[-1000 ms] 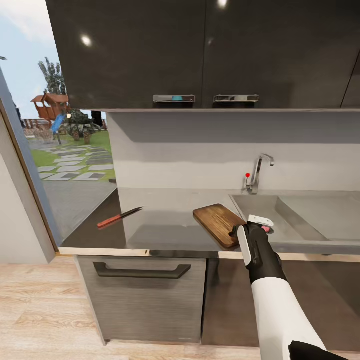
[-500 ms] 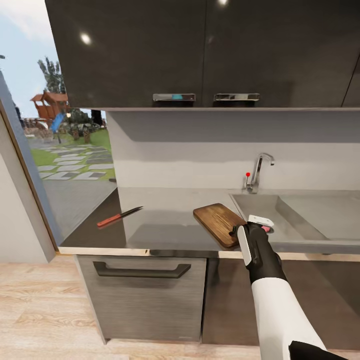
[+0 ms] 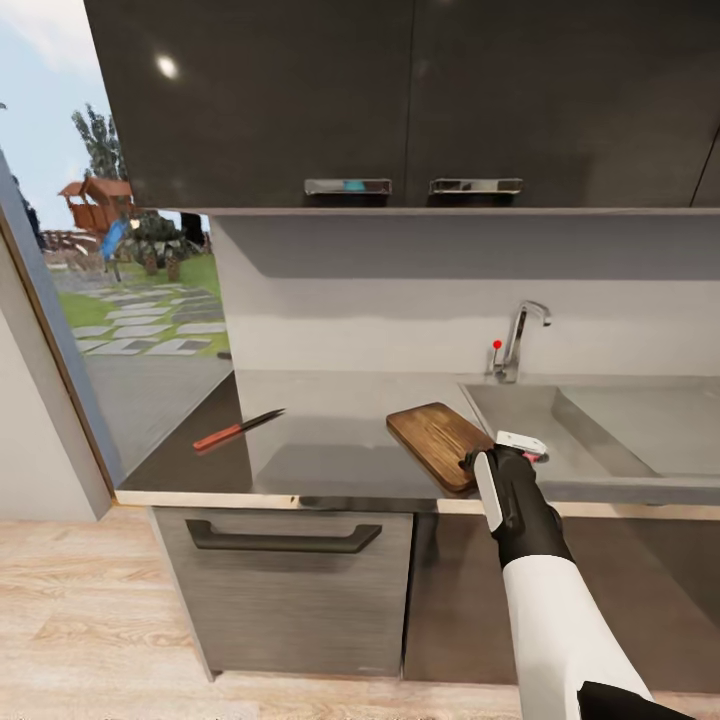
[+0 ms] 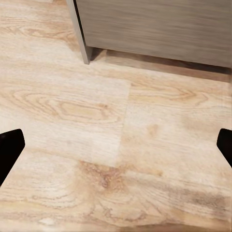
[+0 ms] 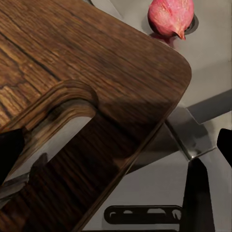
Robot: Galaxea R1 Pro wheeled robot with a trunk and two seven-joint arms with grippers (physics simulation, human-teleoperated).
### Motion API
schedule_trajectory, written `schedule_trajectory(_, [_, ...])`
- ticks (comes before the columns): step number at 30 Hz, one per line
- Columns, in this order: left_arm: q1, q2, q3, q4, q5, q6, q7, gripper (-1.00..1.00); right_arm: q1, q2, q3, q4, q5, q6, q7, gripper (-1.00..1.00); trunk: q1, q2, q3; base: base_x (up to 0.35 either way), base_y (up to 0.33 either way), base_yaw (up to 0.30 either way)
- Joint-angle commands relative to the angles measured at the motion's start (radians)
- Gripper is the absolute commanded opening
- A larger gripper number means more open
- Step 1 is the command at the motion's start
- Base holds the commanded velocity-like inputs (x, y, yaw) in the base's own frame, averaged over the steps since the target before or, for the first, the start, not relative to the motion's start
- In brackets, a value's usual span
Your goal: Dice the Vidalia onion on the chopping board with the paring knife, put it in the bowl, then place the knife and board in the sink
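The brown chopping board (image 3: 435,443) lies on the grey countertop (image 3: 320,440), its handle end overhanging the sink's (image 3: 600,425) left rim. My right gripper (image 3: 503,452) hovers open at that near corner. In the right wrist view the board (image 5: 96,72) and its handle slot (image 5: 48,130) lie between the spread fingertips of the right gripper (image 5: 116,150). Beyond the board, the pinkish Vidalia onion (image 5: 170,15) rests on the sink drain. The red-handled paring knife (image 3: 238,431) lies far left on the countertop. My left gripper (image 4: 116,150) hangs open over the floor. The bowl is out of view.
A chrome tap (image 3: 517,340) with a red knob stands behind the sink. Dark wall cabinets (image 3: 400,100) hang above the counter. A drawer front with a handle (image 3: 283,540) sits below. A window (image 3: 130,300) is at the left, above light wooden floor (image 4: 116,121).
The whole head picture has shifted slightly, so the camera moved. The board, the knife and my right arm keep their places.
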Motion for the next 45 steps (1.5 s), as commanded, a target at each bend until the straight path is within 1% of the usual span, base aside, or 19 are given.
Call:
schedule_trajectory(1, [0.0, 0.0, -0.003, -0.001, 0.01, -0.001, 0.0, 1.0, -0.001, 0.001, -0.002, -0.001, 0.003, 0.005, 0.0, 1.0, 0.0, -0.001, -0.002, 0.0, 0.0, 0.0])
schedule_trajectory(18, [0.0, 0.0, -0.003, -0.001, 0.01, -0.001, 0.0, 1.0, -0.001, 0.001, -0.002, -0.001, 0.003, 0.005, 0.0, 1.0, 0.0, -0.001, -0.021, 0.0, 0.0, 0.0])
schedule_trajectory(44, [0.0, 0.0, -0.004, -0.001, 0.01, -0.001, 0.0, 1.0, -0.001, 0.001, -0.002, -0.001, 0.003, 0.005, 0.0, 1.0, 0.0, -0.001, -0.023, 0.0, 0.0, 0.0])
schedule_trajectory(45, [0.0, 0.0, -0.004, -0.001, 0.01, -0.001, 0.0, 1.0, -0.001, 0.001, -0.002, -0.001, 0.003, 0.005, 0.0, -1.0, 0.0, -0.001, -0.023, 0.0, 0.0, 0.0])
